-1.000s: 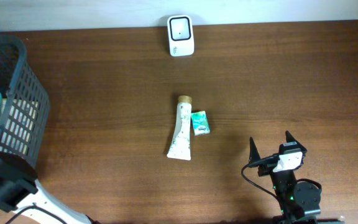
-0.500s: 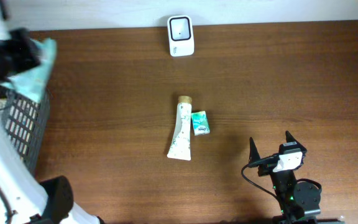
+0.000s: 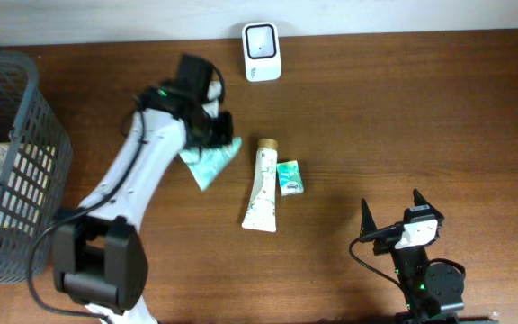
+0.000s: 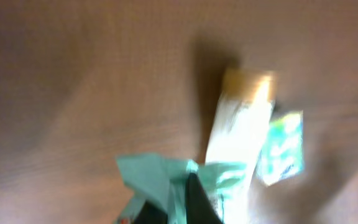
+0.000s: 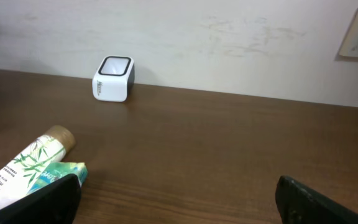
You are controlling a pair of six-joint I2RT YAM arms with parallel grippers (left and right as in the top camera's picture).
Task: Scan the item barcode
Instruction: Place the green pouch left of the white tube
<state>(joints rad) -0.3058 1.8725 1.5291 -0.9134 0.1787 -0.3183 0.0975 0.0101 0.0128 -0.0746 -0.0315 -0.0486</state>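
Left gripper (image 3: 216, 141) was pinched tight on a teal pouch (image 3: 209, 164), held above the table (image 3: 421, 108) a little down-left of the white scanner (image 3: 262, 51) in the overhead view. Directly below the scanner lay a bamboo-print tube (image 3: 262, 187), gold cap toward the scanner, with a small green sachet (image 3: 290, 177) just beside its right edge. Both sat off the line from pouch to scanner. A grey basket (image 3: 25, 135) of packaged goods stood far left of the scanner. Right gripper (image 3: 391, 205) was spread wide and empty, well down-right of the scanner. Lettering on the tube and sachet was too small to read; the pouch was blurred, possibly printed.
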